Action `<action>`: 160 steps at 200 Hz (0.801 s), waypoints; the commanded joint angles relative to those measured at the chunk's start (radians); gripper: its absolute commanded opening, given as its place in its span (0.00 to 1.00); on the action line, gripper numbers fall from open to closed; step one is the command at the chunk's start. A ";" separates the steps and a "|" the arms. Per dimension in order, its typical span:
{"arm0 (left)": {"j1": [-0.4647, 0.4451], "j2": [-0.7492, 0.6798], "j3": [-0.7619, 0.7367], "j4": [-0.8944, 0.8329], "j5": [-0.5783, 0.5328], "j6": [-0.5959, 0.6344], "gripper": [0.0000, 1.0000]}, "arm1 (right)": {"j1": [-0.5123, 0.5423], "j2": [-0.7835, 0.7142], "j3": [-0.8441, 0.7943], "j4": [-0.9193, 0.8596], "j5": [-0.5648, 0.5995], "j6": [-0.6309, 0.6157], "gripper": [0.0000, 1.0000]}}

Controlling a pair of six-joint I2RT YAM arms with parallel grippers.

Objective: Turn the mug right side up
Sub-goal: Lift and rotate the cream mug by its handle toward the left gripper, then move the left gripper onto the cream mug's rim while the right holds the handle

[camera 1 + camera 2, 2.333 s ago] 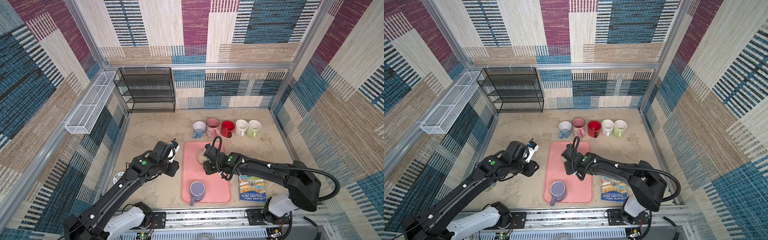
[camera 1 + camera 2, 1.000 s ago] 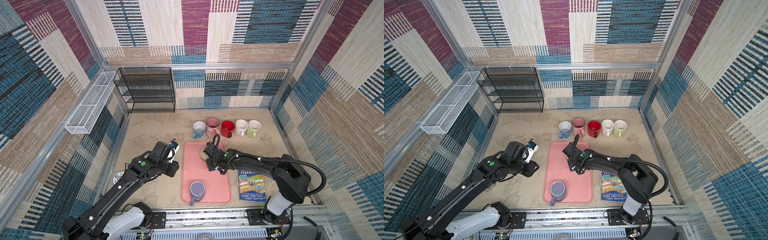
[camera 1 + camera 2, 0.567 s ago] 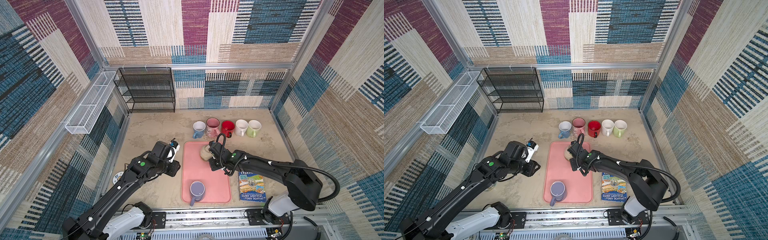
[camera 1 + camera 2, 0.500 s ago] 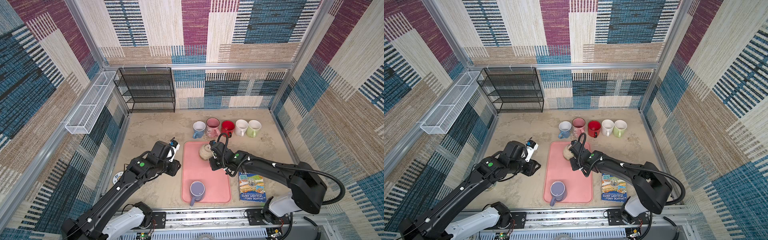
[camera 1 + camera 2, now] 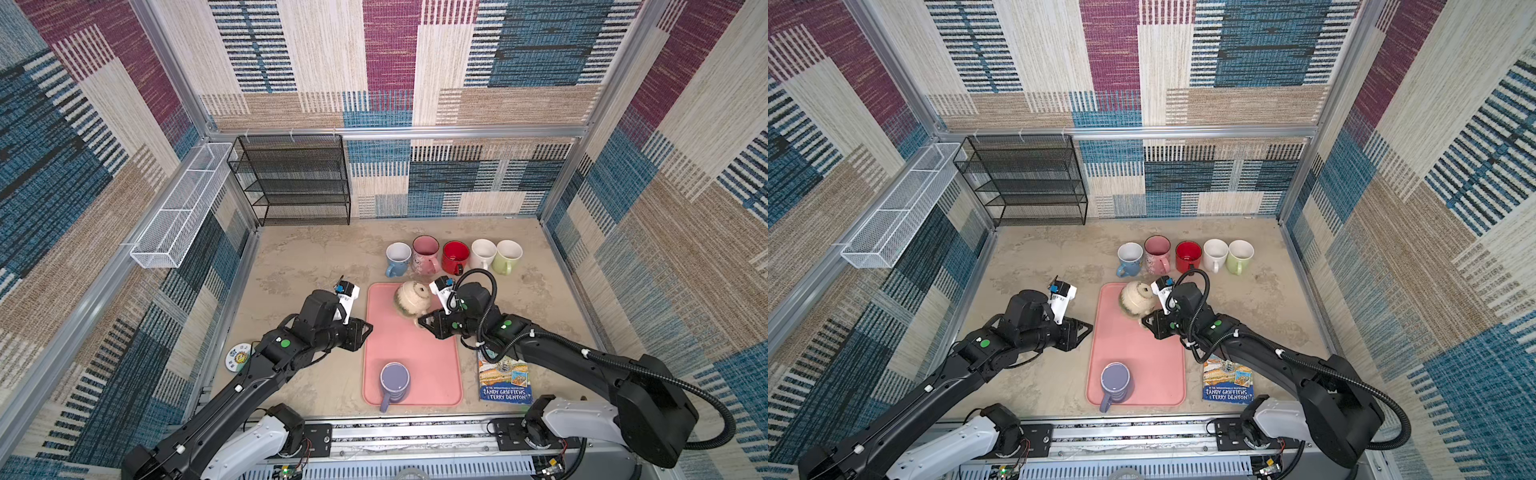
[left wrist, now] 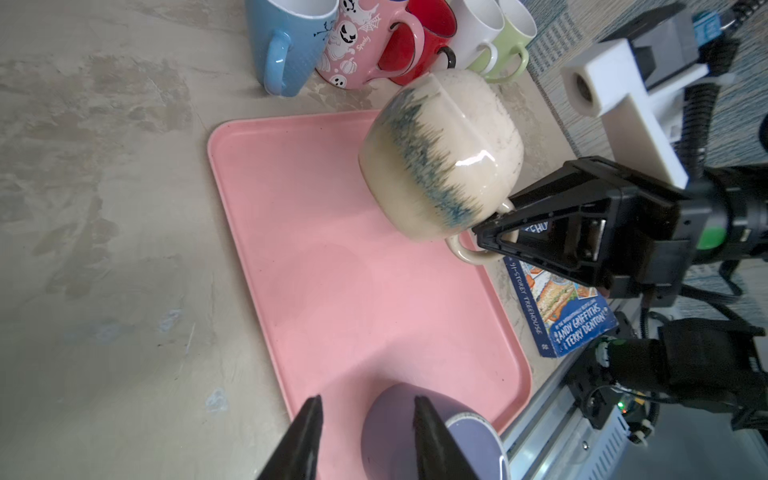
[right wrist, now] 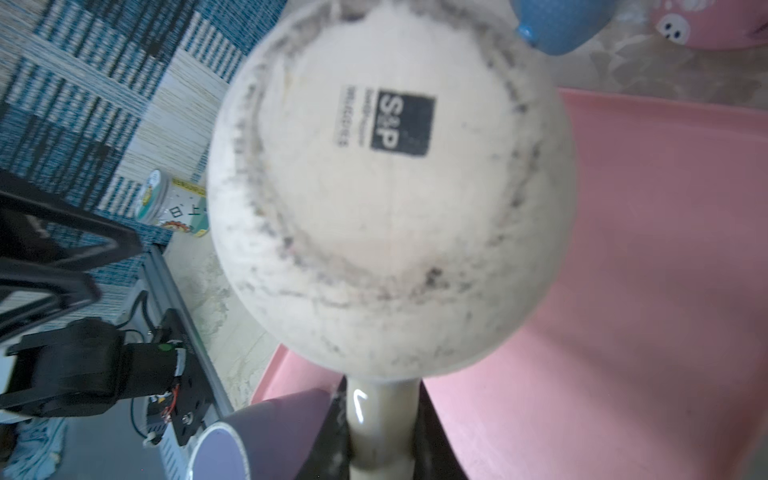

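Over the far end of the flat pink plastic tray (image 5: 411,361), the cream glazed ceramic mug (image 5: 411,297) hangs tilted base-up, my right gripper (image 5: 422,322) clamped on its handle (image 6: 461,253); that narrow hold could let it swivel loose. Beside the tray, my left gripper (image 5: 368,330) hovers, fingers apart.

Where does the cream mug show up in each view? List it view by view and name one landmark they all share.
Top view: cream mug over the far end of the pink tray.
Top view: same spot, above the tray's far end.
Left wrist: tilted above the tray, handle clamped in the right gripper.
Right wrist: fills most of the frame, base toward the camera.
Shared landmark: the pink tray.
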 commanded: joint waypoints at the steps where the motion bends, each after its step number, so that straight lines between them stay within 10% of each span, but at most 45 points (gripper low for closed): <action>1: 0.000 -0.020 -0.068 0.276 0.077 -0.113 0.40 | -0.020 -0.033 -0.017 0.245 -0.137 0.038 0.00; 160: 0.023 0.297 -0.271 1.407 0.412 -0.499 0.29 | -0.148 -0.001 -0.072 0.707 -0.459 0.281 0.00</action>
